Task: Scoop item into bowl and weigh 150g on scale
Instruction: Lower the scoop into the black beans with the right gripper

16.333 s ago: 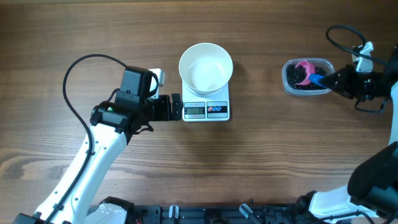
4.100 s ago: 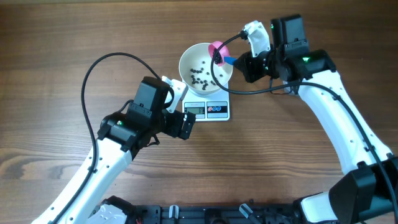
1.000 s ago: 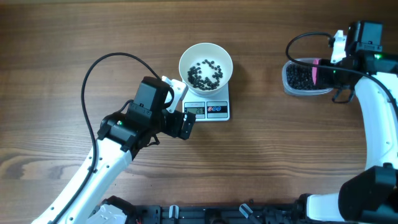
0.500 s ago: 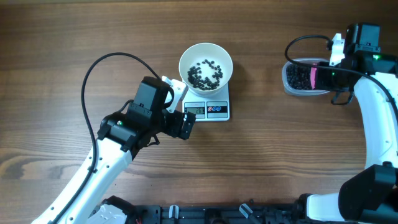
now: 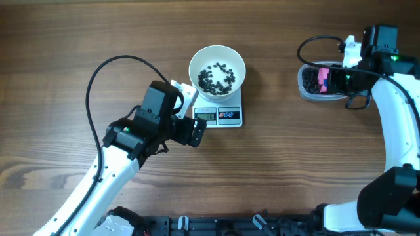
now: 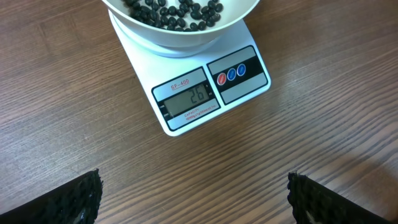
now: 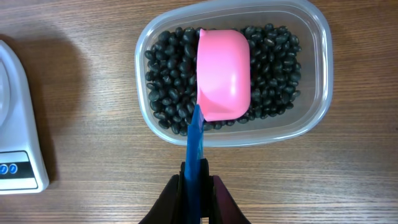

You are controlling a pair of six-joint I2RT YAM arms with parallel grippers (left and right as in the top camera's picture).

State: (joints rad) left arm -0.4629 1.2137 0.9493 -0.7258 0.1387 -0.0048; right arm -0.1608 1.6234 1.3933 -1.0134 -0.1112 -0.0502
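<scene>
Since half a second ago the right gripper (image 7: 196,182), clenched on the blue handle (image 7: 196,140) of the pink scoop (image 7: 224,71), is carrying it a little further left over the black beans (image 7: 165,87) in the clear tub (image 7: 320,56) at the right; the left gripper (image 6: 193,183) is still hanging released near the scale (image 6: 140,62). The scale is showing "SF-400" and 26 (coloured buttons (image 6: 231,74) beside), and the white bowl (image 5: 195,64) on it is holding some beans too, all on a brown wooden table (image 5: 295,164).
</scene>
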